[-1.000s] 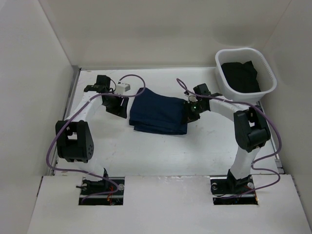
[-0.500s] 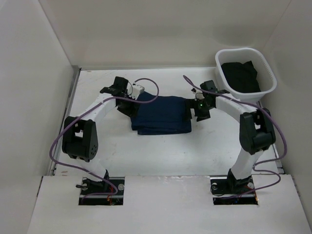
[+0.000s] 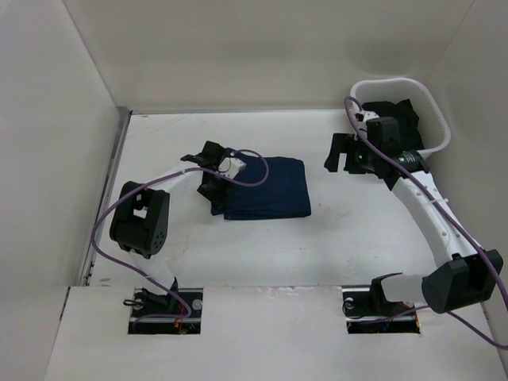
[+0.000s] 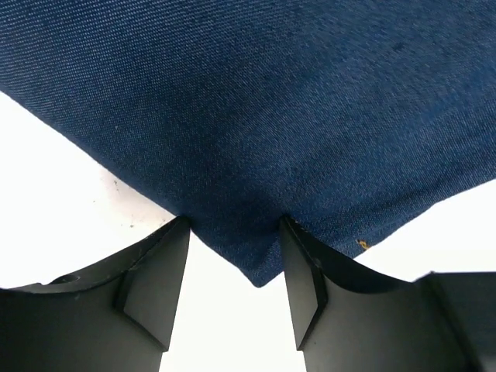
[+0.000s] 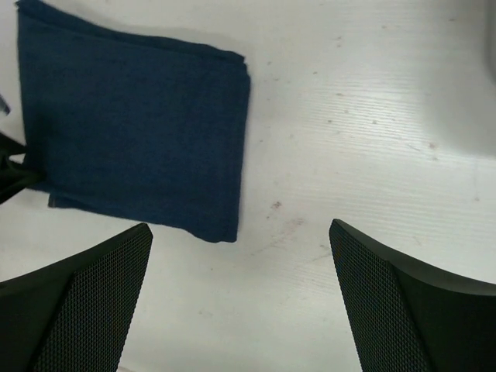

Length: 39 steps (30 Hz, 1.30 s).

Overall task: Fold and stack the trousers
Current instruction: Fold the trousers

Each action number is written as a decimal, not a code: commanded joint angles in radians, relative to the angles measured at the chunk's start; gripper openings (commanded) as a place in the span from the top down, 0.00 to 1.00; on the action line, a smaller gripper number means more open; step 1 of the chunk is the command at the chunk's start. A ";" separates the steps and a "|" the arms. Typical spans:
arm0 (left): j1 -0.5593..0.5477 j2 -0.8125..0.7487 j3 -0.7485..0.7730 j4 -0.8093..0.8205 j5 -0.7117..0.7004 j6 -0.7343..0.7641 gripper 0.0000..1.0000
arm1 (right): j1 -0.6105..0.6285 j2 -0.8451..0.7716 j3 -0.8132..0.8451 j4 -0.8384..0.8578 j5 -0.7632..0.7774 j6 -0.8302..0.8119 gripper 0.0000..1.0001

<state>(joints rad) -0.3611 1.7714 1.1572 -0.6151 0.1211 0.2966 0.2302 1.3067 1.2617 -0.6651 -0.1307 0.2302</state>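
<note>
The dark navy trousers (image 3: 268,187) lie folded into a flat rectangle mid-table, also seen in the right wrist view (image 5: 132,124). My left gripper (image 3: 214,186) sits at the fold's left edge. In the left wrist view its jaws (image 4: 234,221) stand partly open, and the fingertips (image 4: 183,226) meet the denim (image 4: 256,116). A corner of the cloth lies loose between the fingers, not squeezed. My right gripper (image 3: 340,154) hangs above the table to the right of the trousers. It is wide open (image 5: 240,226), with only bare table between its fingers.
A white basket (image 3: 435,119) stands at the back right with a dark garment (image 3: 397,111) inside, just behind the right arm. White walls close in the table on the left, back and right. Purple cables loop off both arms.
The right gripper opened, let go of the trousers' right edge and pulled up and back toward the basket. The left gripper came down and right onto the trousers' left edge, and the fold shifted slightly right.
</note>
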 commanded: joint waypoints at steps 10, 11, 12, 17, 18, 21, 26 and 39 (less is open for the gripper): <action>0.139 -0.459 0.118 -0.077 0.020 -0.013 0.45 | -0.032 -0.110 0.051 -0.139 0.445 0.003 0.00; 0.197 -0.504 0.105 -0.066 0.026 -0.017 0.44 | -0.036 -0.125 0.041 -0.139 0.451 0.000 0.00; 0.266 -0.547 0.089 -0.049 0.034 -0.019 0.43 | -0.042 -0.141 0.032 -0.137 0.457 -0.002 0.00; 0.590 -0.708 -0.022 0.066 0.054 -0.008 0.37 | -0.097 -0.247 -0.053 -0.084 0.445 0.004 0.00; 0.628 -0.725 -0.042 0.072 0.066 -0.022 0.37 | -0.113 -0.265 -0.067 -0.074 0.441 0.009 0.00; 0.685 -0.756 -0.091 0.074 0.086 -0.062 0.38 | -0.147 -0.293 -0.082 -0.070 0.425 0.011 0.00; 0.704 -0.793 -0.148 0.087 0.088 -0.140 0.38 | -0.160 -0.326 -0.100 -0.068 0.431 0.012 0.00; 0.696 -0.785 -0.134 0.063 0.095 -0.140 0.38 | -0.153 -0.373 -0.145 -0.031 0.434 0.011 0.00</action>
<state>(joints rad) 0.3389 1.0084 1.0088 -0.5728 0.1917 0.1806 0.0769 0.9543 1.1145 -0.7471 0.2848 0.2398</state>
